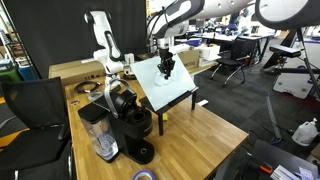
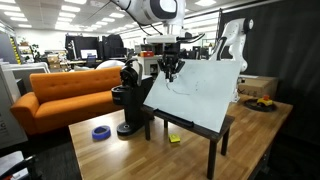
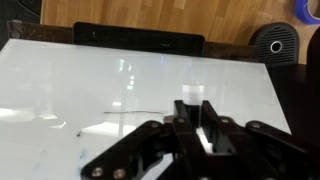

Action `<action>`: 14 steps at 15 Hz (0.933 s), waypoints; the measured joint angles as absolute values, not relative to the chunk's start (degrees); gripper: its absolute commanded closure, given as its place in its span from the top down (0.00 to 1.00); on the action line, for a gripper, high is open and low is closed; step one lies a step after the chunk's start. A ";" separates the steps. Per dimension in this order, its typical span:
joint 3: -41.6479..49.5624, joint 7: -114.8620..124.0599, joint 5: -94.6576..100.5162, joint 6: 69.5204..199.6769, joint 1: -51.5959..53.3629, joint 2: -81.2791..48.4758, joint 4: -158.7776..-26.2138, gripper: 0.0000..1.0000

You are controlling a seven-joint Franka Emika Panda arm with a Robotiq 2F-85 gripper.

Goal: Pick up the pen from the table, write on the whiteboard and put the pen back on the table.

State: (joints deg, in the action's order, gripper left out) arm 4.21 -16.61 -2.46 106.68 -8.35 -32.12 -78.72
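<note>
The whiteboard [image 1: 163, 80] [image 2: 195, 92] [image 3: 120, 80] stands tilted on a black stand on the wooden table [image 1: 200, 135] [image 2: 130, 150]. My gripper [image 1: 167, 66] [image 2: 171, 70] [image 3: 193, 125] hangs over the board's upper part in both exterior views. It is shut on the pen [image 3: 192, 97], whose whitish end sticks out past the fingertips toward the board. In the wrist view a thin dark line [image 3: 130, 111] runs across the board, just left of the pen's end. Contact between tip and board is hidden.
A black coffee machine [image 1: 130, 120] [image 2: 130, 95] stands beside the board, with its clear water tank attached. A blue tape roll [image 2: 101, 132] and a small yellow item [image 2: 174, 139] lie on the table. A cardboard box [image 1: 75, 70] sits at the back.
</note>
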 measured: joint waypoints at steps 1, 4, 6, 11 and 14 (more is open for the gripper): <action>4.09 -16.61 -2.33 106.45 -8.35 -32.20 -78.72 0.05; 4.04 -16.61 -2.15 105.67 -8.48 -32.70 -78.70 0.05; 4.17 -16.61 -2.15 105.12 -8.83 -33.24 -78.57 0.05; 4.47 -16.61 -2.14 104.50 -10.60 -33.85 -77.82 0.05; 4.48 -16.61 -2.14 104.50 -11.09 -33.88 -76.83 0.05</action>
